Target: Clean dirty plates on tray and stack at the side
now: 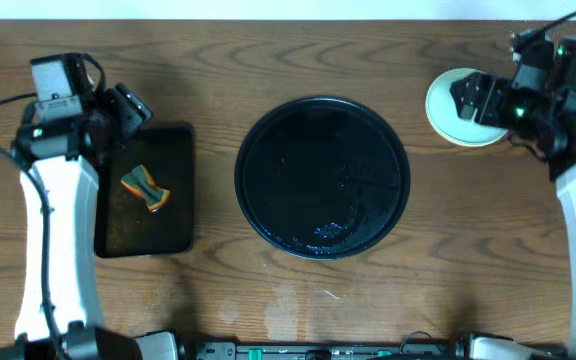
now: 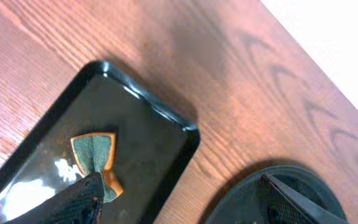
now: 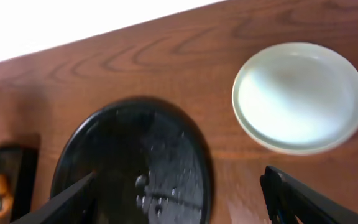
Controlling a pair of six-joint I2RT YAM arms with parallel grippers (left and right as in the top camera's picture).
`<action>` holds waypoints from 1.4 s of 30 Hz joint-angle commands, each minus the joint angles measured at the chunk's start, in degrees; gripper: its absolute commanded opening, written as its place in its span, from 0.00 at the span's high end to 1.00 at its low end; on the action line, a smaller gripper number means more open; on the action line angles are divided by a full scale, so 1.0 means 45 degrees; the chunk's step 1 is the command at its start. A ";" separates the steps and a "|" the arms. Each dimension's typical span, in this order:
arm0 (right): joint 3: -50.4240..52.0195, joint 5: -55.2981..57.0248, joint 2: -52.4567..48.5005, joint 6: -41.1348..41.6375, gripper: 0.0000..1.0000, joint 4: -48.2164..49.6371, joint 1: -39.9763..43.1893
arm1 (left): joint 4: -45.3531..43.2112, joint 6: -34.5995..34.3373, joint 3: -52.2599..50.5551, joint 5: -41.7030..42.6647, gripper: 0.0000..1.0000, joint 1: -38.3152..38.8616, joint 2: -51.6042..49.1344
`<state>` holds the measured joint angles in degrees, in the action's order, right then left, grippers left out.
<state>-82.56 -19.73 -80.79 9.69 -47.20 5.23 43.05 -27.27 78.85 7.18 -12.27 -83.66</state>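
Tabletop (image 1: 298,300) of brown wood carries the round tray (image 1: 268,120) at the centre of the overhead view; its glossy black floor is beaded with wet streaks toward 5 o'clock. At about 2 o'clock from it, well apart from its rim, a pale plate (image 1: 441,100) lies flat on the wood. It reads pale mint green from overhead and whiter from the right wrist, and its face looks clean. Whether other plates lie under it cannot be told.

The right gripper (image 3: 179,174) hangs over that plate's 3 o'clock side in the overhead view. From its own camera the two dark fingers (image 3: 294,199) stand wide apart with nothing between them, and the plate sits off toward 1 o'clock, untouched.

At 9 o'clock from the round tray, just beside it, lies a rectangular tray (image 1: 178,150), also black and glossy. On it rests a sponge (image 2: 94,154) — grey-green with orange edges, pinched at the middle like a bow.

The left gripper (image 2: 179,180) hovers above the rectangular tray's 12 o'clock end. Its fingers (image 2: 79,202) are spread wide and hold nothing — one tip overlaps the sponge in the wrist view, though contact cannot be told.
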 commanded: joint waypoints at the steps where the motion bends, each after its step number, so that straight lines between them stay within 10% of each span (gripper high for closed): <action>1: 0.0034 0.1122 0.1574 -0.0699 0.18 -0.0874 -0.0690 | 0.0034 0.0097 0.0078 -0.0024 0.20 -0.0019 -0.0029; 4: 0.0427 0.1763 0.2404 -0.0690 0.01 -0.1345 -0.1326 | 0.0034 0.0097 0.0073 -0.0024 0.20 -0.0019 -0.0083; 12: 0.0495 0.1506 0.2783 0.1885 0.01 -0.2613 -0.1783 | 0.0039 0.0097 0.0053 -0.0024 0.20 -0.0019 -0.0083; 33: 0.0811 0.2132 0.2841 0.1739 0.01 -0.3075 -0.1855 | 0.0039 0.0092 0.0053 -0.0024 0.19 -0.0019 -0.0083; 42: 0.5037 0.2521 0.4959 0.1166 0.01 0.1355 -0.1836 | 0.0039 0.0092 0.0053 -0.0024 0.19 -0.0019 -0.0083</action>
<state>-66.89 -9.43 -63.22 16.32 -46.33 -2.98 43.13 -27.16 78.85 7.18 -12.27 -83.85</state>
